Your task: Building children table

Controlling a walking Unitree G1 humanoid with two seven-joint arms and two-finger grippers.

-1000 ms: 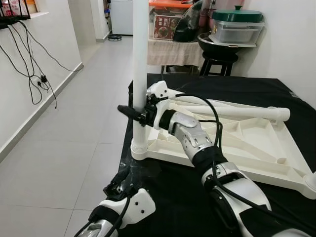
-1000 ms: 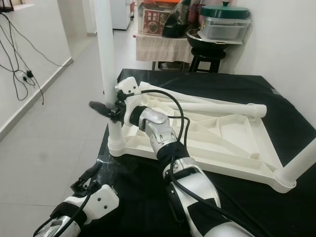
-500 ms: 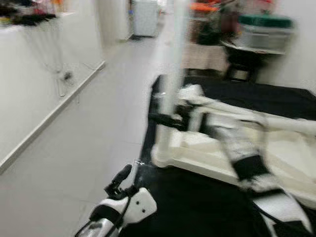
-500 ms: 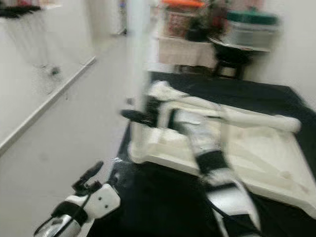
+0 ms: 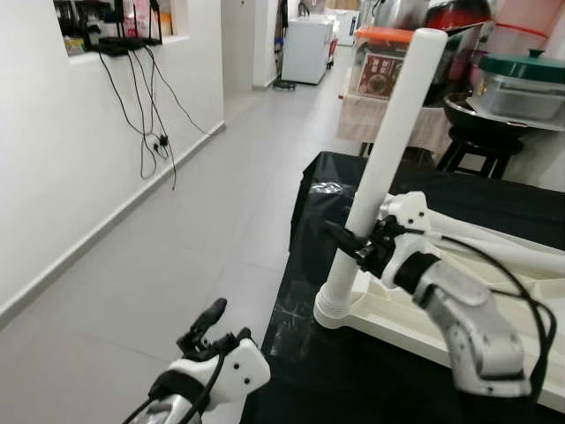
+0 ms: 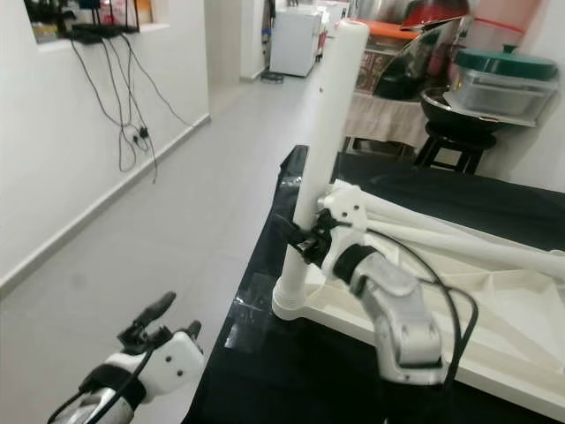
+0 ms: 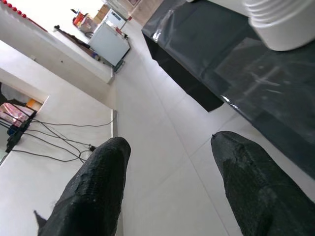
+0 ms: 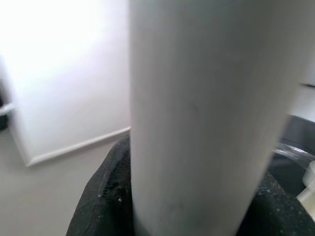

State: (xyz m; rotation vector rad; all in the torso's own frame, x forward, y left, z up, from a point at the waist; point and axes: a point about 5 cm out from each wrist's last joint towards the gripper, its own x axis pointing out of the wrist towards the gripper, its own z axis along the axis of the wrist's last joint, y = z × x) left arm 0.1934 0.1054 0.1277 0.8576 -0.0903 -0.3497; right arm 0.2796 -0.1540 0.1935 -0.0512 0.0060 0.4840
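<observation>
On the black-draped surface (image 5: 441, 199), the upturned white plastic children's tabletop (image 6: 494, 318) lies underside up, and at its near corner one long white plastic table leg (image 5: 388, 150) stands in its ribbed socket (image 5: 335, 307). Right gripper (image 5: 353, 243) is on it now, jaws clamped round the lower part of that leg, black fingers (image 8: 106, 191) wrapping either side of the tube in the wrist view. Leg's long axis runs up and down, leaning a touch away from true, its free end high above the jaws, its foot just below them in the socket. That is the relation that counts: any push or twist to seat it has to go straight down along that axis, I'd say. A second white leg (image 6: 459, 247) lies flat across the tabletop, beyond the jaws. Left gripper (image 5: 207, 322) hangs low off the surface's near edge, jaws parted, holding nothing, floor tiles (image 7: 162, 162) between them; the left arm is plainly the nearer. Behind, a clear lidded container (image 5: 521, 88) sits on a stool, contents too hard to make out.
</observation>
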